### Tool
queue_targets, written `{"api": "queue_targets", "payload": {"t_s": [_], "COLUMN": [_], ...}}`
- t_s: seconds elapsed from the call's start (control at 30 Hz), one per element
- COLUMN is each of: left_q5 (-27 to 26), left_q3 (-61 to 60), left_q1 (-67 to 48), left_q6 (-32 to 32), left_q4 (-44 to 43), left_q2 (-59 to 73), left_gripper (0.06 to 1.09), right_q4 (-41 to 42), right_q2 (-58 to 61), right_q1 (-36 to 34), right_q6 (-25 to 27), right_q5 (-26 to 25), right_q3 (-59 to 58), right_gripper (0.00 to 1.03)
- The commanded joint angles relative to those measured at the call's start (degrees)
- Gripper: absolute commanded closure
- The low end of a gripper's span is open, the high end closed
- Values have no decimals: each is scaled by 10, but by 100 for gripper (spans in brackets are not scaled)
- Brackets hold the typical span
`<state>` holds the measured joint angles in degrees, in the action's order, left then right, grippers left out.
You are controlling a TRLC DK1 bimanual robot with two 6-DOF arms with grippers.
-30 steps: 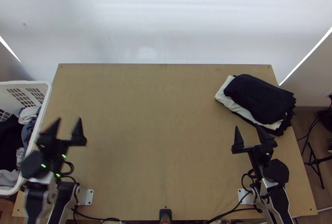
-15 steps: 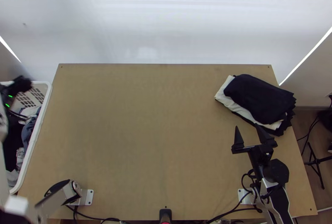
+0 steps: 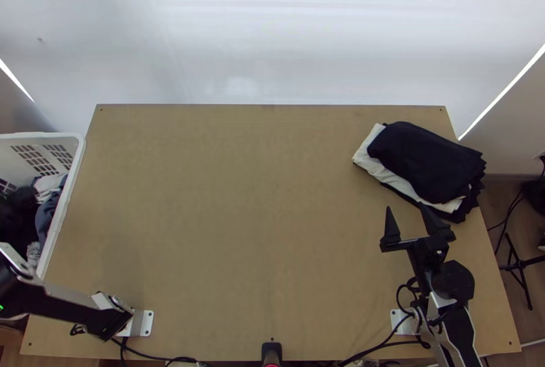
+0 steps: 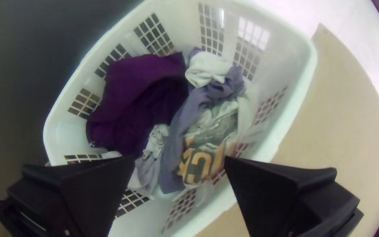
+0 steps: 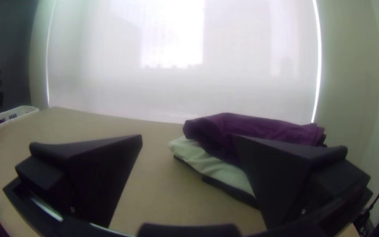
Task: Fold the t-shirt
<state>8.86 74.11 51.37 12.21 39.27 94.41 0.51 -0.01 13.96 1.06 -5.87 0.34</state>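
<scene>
While my left gripper (image 3: 13, 210) hangs over the white basket (image 3: 41, 136) with its fingers spread apart, crumpled clothes (image 4: 139, 94) lie bunched inside; which one is the t-shirt I can't tell. My right gripper (image 3: 405, 209), also parted wide, is near the folded stack (image 3: 426, 163).

Daylight glows through a white blind (image 5: 242, 92) behind the wooden surface (image 3: 238, 231), leaking brightly down both sides. There's a dark wall (image 5: 12, 26) left, a pale wall (image 5: 352, 87) right, and a black stand (image 3: 516, 266) on wood flooring (image 3: 503, 193).
</scene>
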Motion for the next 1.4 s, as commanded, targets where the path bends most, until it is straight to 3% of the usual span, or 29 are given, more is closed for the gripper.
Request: {"api": "queue_targets", "payload": {"t_s": [0.0,0.3,0.57,0.9,0.97,1.03,1.13,1.17,1.23,1.37], "left_q5": [-3,-32,-40,-41,-41,-40,-39,-40,-40,-67], "left_q3": [-70,-11,11,87,90,90,90,90,89,89], "left_q1": [38,43,43,59,60,61,63,64,65,70], "left_q6": [99,90,101,99,96,91,100,103,101,62], "left_q4": [-134,-143,-234,-245,-257,-279,-302,-302,-299,-241], "left_q2": [86,214,291,400,414,427,442,441,426,327], "left_gripper": [10,10,10,11,32,65,84,99,105,105], "right_q4": [0,0,0,0,0,0,0,0,0,0], "right_q2": [0,0,-1,-1,-1,-1,-1,0,-1,-1], "right_q1": [1,2,2,1,1,1,1,1,1,1], "right_q6": [-1,-1,-1,-1,-1,-1,-1,-1,-1,-1], "right_q5": [0,0,0,0,0,0,0,0,0,0], "right_q3": [0,0,0,0,0,0,0,0,0,0], "right_gripper": [5,5,5,5,5,5,5,5,5,5]}}
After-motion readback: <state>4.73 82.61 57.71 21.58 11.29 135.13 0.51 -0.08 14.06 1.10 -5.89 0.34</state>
